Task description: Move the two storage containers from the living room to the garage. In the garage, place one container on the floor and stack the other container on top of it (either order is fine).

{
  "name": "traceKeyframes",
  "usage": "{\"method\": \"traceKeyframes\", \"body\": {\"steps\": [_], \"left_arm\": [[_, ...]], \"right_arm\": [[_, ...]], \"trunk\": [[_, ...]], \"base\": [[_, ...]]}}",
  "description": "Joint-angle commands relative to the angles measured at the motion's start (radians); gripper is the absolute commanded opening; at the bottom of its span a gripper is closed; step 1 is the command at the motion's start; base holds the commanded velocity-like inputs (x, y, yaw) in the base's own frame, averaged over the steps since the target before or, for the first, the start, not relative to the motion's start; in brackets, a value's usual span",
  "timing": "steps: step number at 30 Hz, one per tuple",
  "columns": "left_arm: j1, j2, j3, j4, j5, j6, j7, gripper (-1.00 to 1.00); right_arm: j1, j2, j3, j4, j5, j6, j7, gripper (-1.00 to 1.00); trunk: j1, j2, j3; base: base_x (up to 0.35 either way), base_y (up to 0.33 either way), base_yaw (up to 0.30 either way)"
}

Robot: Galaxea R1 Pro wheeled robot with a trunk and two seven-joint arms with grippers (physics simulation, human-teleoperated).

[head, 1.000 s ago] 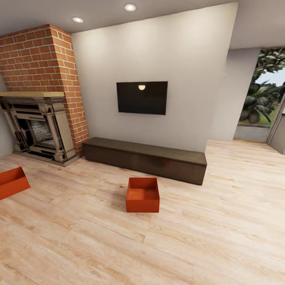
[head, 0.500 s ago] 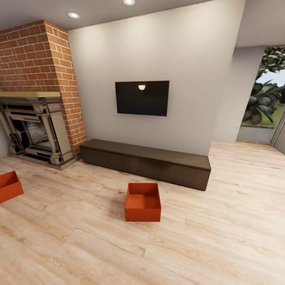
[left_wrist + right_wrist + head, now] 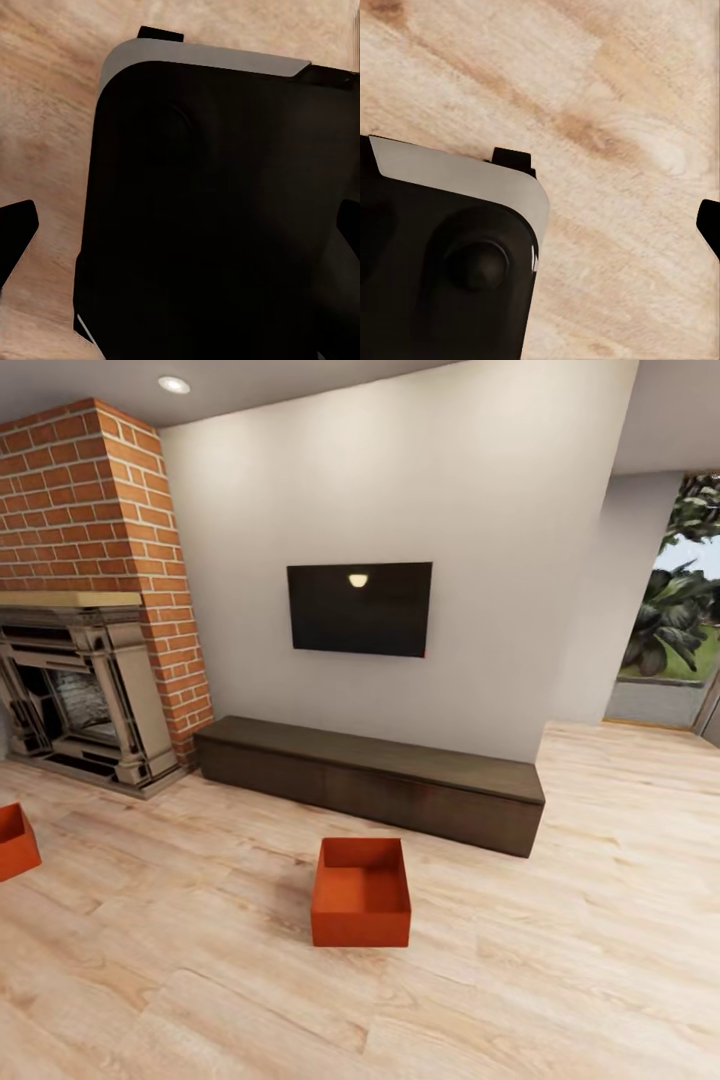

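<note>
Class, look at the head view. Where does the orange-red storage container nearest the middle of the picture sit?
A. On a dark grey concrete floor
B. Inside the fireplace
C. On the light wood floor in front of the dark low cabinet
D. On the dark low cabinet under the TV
C: the storage container rests open-topped on the light wood floor, in front of the dark low cabinet and apart from it.

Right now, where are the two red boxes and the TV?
Middle storage container (image 3: 361, 930): head view, front wall.
Left storage container (image 3: 12, 842): head view, visible side at picture's edge.
TV (image 3: 359, 609): head view, screen centre.

Light wood plank floor (image 3: 560, 960): two storage containers (image 3: 361, 905) (image 3: 14, 842), well apart.
</note>
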Motion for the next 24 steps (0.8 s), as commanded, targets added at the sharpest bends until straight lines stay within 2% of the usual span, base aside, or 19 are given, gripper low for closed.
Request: {"method": "traceKeyframes", "body": {"steps": [1,24], "left_arm": [[0.0,0.0,0.0,-0.002,0.008,0.006,0.0,1.0],[0.0,0.0,0.0,-0.002,0.008,0.006,0.0,1.0]], "right_arm": [[-0.001,0.0,0.006,0.002,0.001,-0.004,-0.004,1.0],[-0.001,0.0,0.006,0.002,0.001,-0.004,-0.004,1.0]], "trunk": [[0.001,0.0,-0.001],[0.001,0.0,-0.001]], "base": [[0.317,0.0,0.0],[0.317,0.0,0.0]]}}
